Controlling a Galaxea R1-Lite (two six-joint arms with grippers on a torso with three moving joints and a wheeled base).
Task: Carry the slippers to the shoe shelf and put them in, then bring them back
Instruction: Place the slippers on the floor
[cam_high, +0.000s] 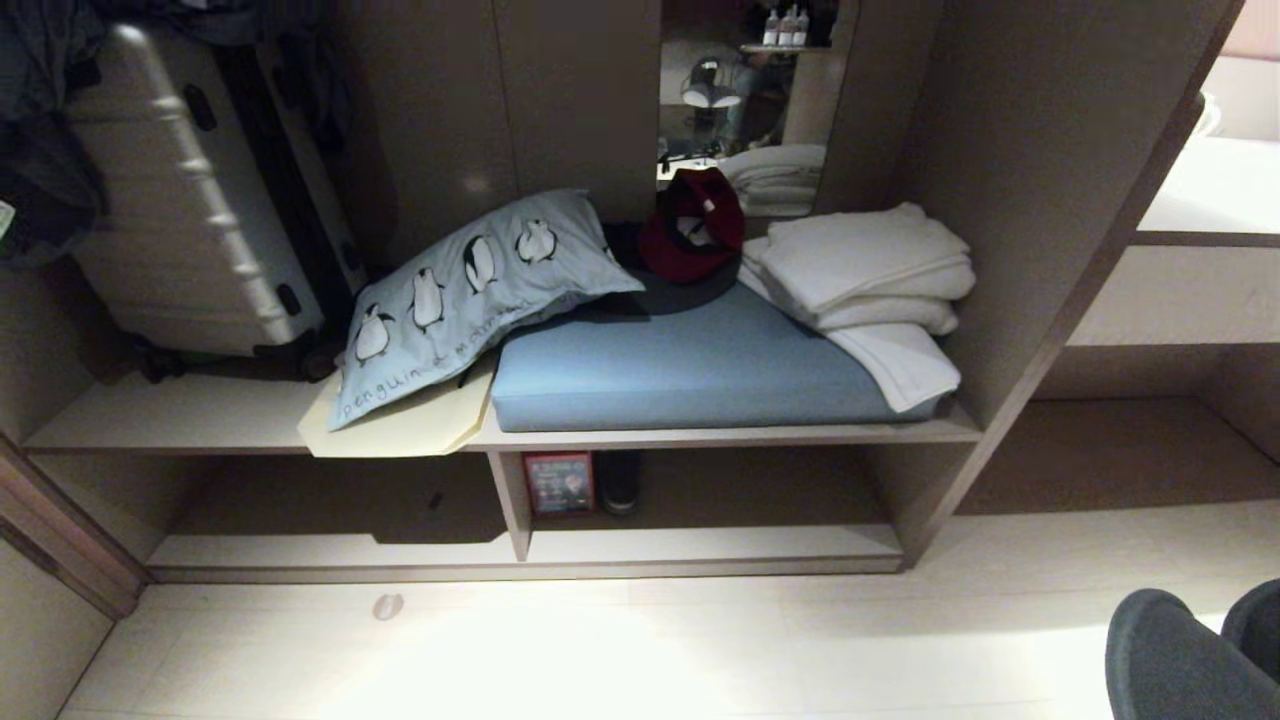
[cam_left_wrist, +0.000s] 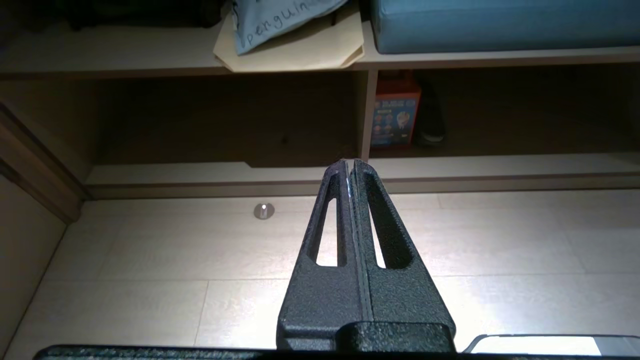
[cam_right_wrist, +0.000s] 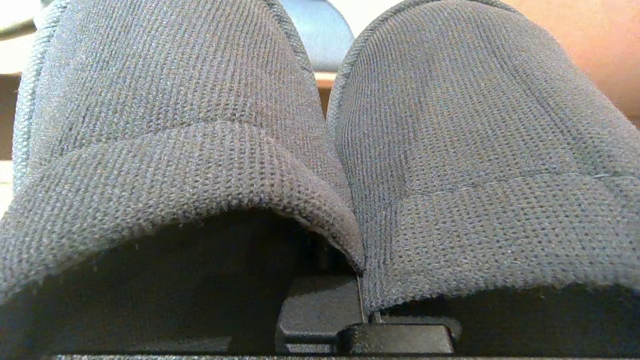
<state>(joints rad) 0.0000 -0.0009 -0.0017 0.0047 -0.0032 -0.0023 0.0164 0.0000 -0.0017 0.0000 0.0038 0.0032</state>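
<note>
Low shoe shelf ahead, floor bare.
Right claw pinching both soft, light slippers by their inner edges; left claw closed, empty.

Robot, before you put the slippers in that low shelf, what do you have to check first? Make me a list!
1. Slippers held: ok, the right gripper is pinched shut on both, side by side.
2. Left gripper out of the way: ok, shut and empty above the floor.
3. Shoe shelf in front: ok.
4. Room on the left side of the shelf: ok, nothing shows there.
5. Right side: not ok near the divider, a red box and a black shoe stand there.
6. Floor path: cannot tell, a small round thing lies there.
</note>
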